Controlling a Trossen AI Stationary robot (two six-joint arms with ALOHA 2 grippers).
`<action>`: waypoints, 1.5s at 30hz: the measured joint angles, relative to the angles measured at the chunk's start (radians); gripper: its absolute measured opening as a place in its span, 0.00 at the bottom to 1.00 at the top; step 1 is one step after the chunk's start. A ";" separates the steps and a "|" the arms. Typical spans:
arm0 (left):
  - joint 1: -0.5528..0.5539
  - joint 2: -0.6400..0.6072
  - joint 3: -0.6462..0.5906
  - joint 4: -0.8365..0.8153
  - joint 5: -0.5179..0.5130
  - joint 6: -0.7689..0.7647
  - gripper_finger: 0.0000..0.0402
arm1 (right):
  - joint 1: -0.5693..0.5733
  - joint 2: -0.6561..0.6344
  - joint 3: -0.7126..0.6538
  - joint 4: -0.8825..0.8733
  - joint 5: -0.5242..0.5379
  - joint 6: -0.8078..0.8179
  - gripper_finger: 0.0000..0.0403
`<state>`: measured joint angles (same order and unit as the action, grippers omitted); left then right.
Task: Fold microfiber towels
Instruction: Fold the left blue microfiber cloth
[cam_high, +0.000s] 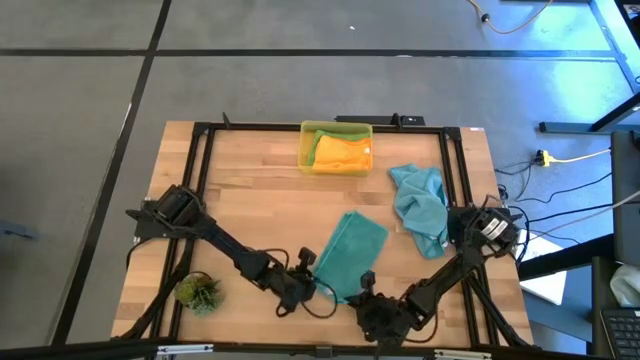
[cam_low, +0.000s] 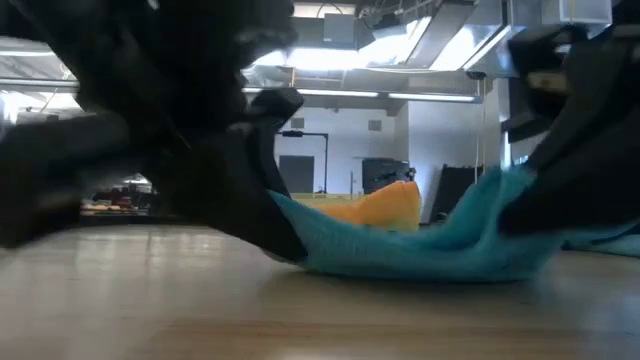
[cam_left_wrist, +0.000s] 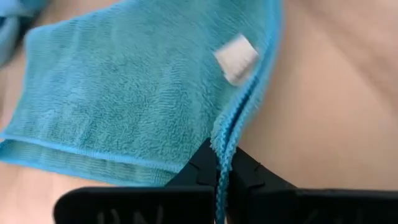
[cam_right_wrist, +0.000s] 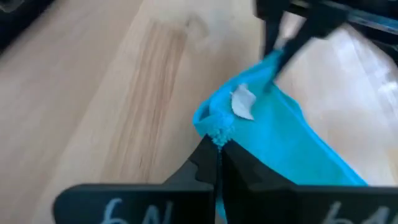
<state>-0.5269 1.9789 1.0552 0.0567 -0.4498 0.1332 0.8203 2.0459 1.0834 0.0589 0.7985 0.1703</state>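
Both grippers pinch the same flat teal towel (cam_high: 350, 253) at its near corners. Left gripper (cam_left_wrist: 219, 167) has its fingers pressed together on one edge, right gripper (cam_right_wrist: 217, 149) on the other corner. A second blue towel (cam_high: 420, 205) lies crumpled nearby. Farther back, the yellow bin (cam_high: 335, 130) holds an orange towel (cam_high: 345, 152).

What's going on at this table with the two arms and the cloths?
Two robot arms are folding towels. Both work on the teal towel lying flat near the table's front edge: the left tool is shut on one of its near corners, and the right tool has pinched the other. A second teal towel lies crumpled to the right, waiting. An orange and a green towel sit in the yellow bin at the back.
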 joint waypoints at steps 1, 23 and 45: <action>-0.009 0.000 0.024 -0.048 0.002 -0.018 0.00 | 0.008 -0.014 0.001 -0.021 0.004 0.026 0.01; -0.095 0.000 0.387 -0.449 0.290 -0.279 0.00 | 0.150 -0.086 0.004 -0.062 0.042 0.276 0.00; 0.138 -0.007 0.299 -0.554 0.313 -0.191 0.00 | -0.063 -0.276 -0.221 -0.157 -0.006 0.500 0.00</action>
<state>-0.3891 1.9718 1.3538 -0.4978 -0.1368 -0.0574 0.7575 1.7699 0.8629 -0.0982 0.7922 0.6703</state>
